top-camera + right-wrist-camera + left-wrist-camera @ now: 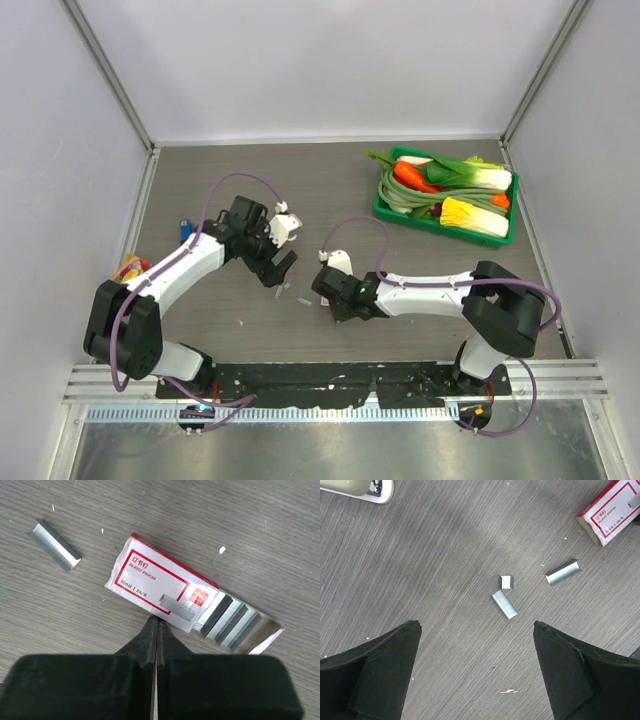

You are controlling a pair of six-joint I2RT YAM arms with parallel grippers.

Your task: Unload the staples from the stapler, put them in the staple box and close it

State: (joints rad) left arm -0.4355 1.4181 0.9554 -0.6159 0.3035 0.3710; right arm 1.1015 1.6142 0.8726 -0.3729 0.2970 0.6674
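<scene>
The left gripper [475,624] has its jaws spread wide and holds nothing. Three loose staples strips lie on the grey table [420,570], none of them touching the fingers. Two short staples [505,605] lie close together at about 2 o'clock from the middle of the jaws. A third strip [562,572] lies farther out in the same direction. The staple box [610,512] lies at the far 2 o'clock corner.

The right gripper [156,622] has its jaws pressed fully together and nothing is between them. Its tips are at the near edge of the box, which lies at 12 o'clock. One end of the box is open and grey strips [230,622] stick out of it. In the top view a small blue thing [185,230] lies at 10 o'clock from the left gripper, too small to name.
</scene>
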